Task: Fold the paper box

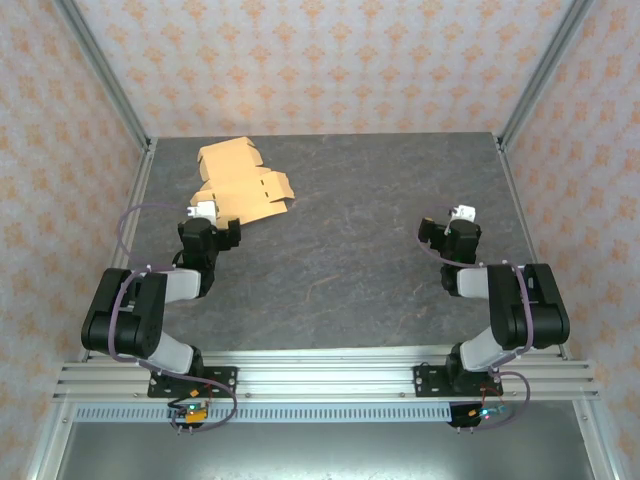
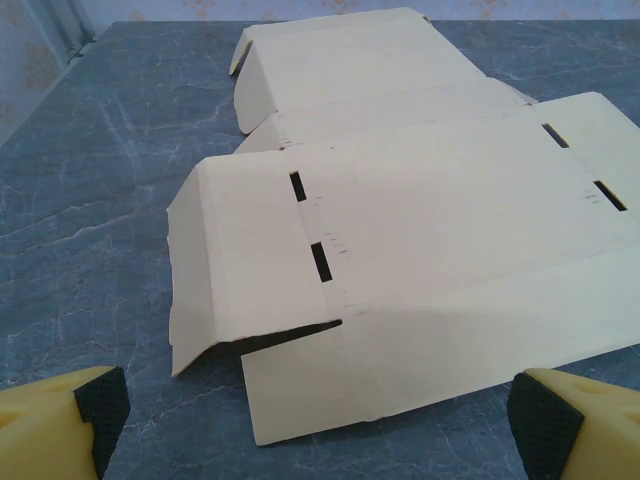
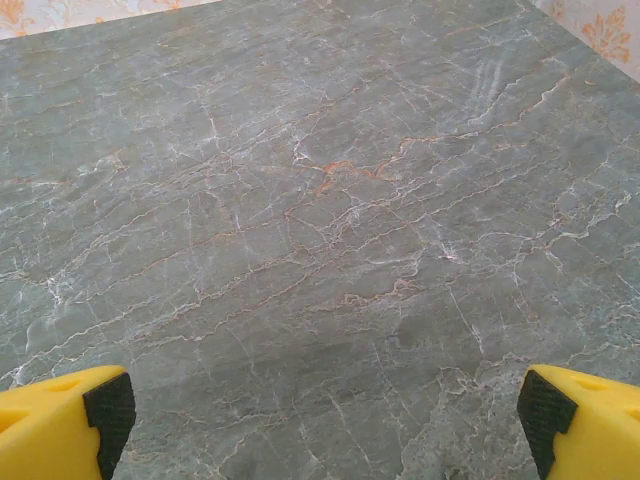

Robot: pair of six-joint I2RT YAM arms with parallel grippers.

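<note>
Left claw (image 2: pixel 322 415) and right claw (image 3: pixel 325 415) both gape empty, box (image 2: pixel 430 250) just ahead of the left one lies basically flat, so all folding's left

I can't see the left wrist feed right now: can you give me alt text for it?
The paper box, an unfolded tan sheet with slots and creased flaps, lies on the grey marbled table ahead of the left gripper. Its yellow fingertips stand open at the bottom corners, touching nothing.
</note>
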